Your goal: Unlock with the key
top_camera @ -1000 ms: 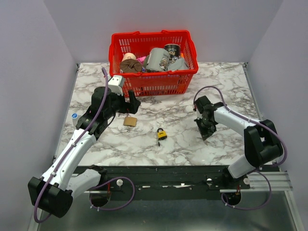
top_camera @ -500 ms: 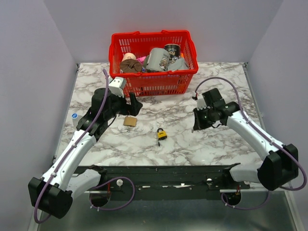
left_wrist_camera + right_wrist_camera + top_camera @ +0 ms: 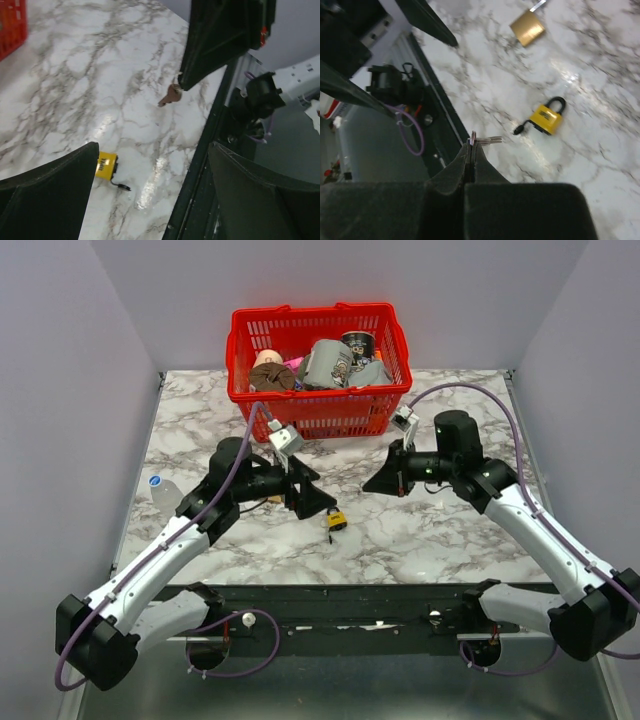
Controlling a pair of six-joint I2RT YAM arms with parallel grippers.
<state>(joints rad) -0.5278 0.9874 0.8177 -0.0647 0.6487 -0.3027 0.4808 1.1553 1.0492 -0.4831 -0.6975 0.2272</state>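
The right gripper has its fingers pressed tight together, pinching the key by its head; the slim blade juts out sideways from the fingertips, near the middle of the right wrist frame. In the overhead view this gripper hangs above the marble table right of centre, pointing toward the frame's left. The left gripper is spread wide and grasps nothing, its two dark fingers filling the lower corners of its own view. Between them, at lower centre left, the yellow-and-black padlock lies flat on the table, partly hidden behind one finger. Seen from above, that padlock sits at the centre of the frame, just beside the left fingertips. A brass padlock lies at the top of the right wrist frame. A red basket stands at the top centre
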